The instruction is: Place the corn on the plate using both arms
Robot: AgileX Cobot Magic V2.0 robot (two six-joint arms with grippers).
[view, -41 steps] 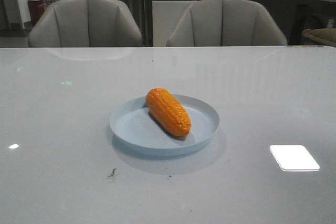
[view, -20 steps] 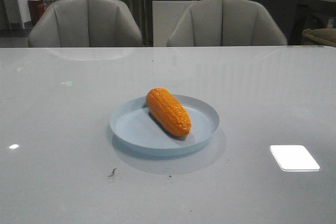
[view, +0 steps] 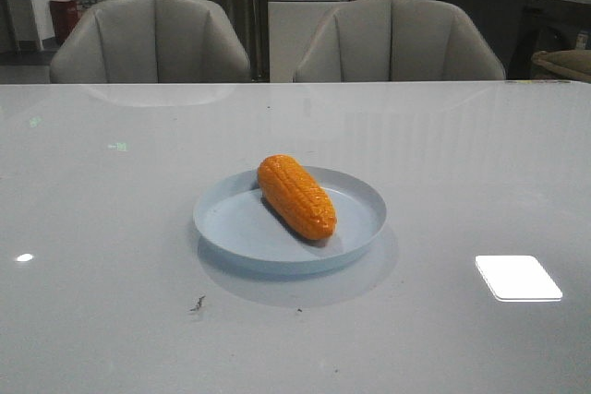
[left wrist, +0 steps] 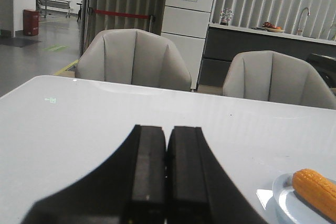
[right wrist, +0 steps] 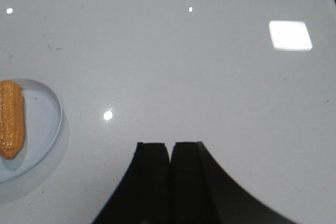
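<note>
The orange-yellow corn [view: 296, 197] lies slantwise on the pale blue plate [view: 231, 226] in the middle of the table. Neither arm shows in the front view. My left gripper [left wrist: 167, 129] is shut and empty, well away from the corn [left wrist: 316, 192] and the plate's rim [left wrist: 281, 200], which show at the edge of its view. My right gripper [right wrist: 169, 145] is shut and empty over bare table, apart from the corn [right wrist: 11, 117] and the plate [right wrist: 44, 124] seen at the side of its view.
Two grey chairs [view: 152, 39] [view: 399, 39] stand behind the table's far edge. A bright light reflection [view: 517, 277] lies on the glossy tabletop at the front right. A small dark mark [view: 198, 303] sits on the table in front of the plate.
</note>
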